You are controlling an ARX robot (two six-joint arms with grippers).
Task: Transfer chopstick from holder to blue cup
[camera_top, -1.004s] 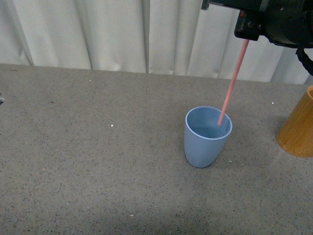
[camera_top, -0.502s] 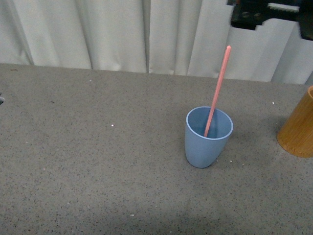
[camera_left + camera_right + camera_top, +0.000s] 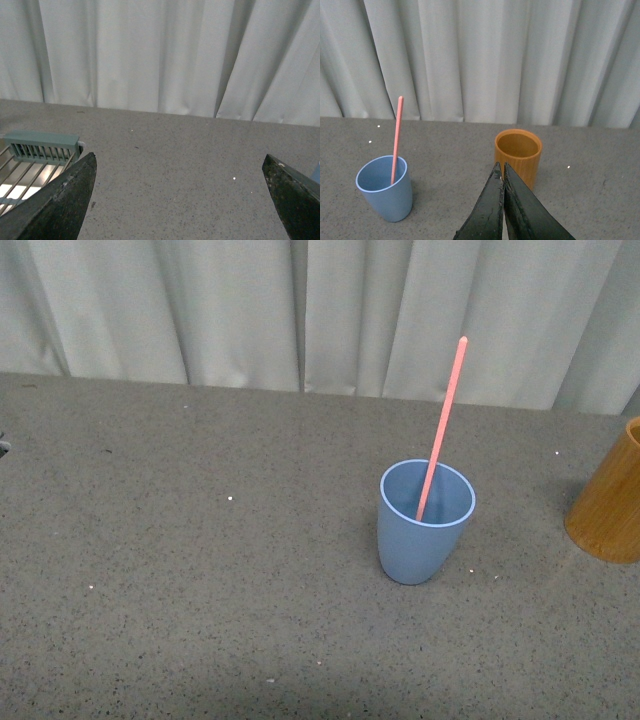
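The salmon-pink chopstick (image 3: 396, 140) leans in the blue cup (image 3: 386, 188), well apart from the right gripper (image 3: 503, 175), jaws pressed together; left gripper (image 3: 180, 172) jaws spread, empty.

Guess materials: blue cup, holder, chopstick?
Blue cup: likely matte plastic, with an even colour and no glare. Holder: looks like bamboo or wood, orange-brown with fine vertical ribbing. Chopstick: smooth salmon-pink, probably plastic; too thin to be sure.

pleated white curtain (image 3: 250, 310) behind speckled grey table (image 3: 180, 570).
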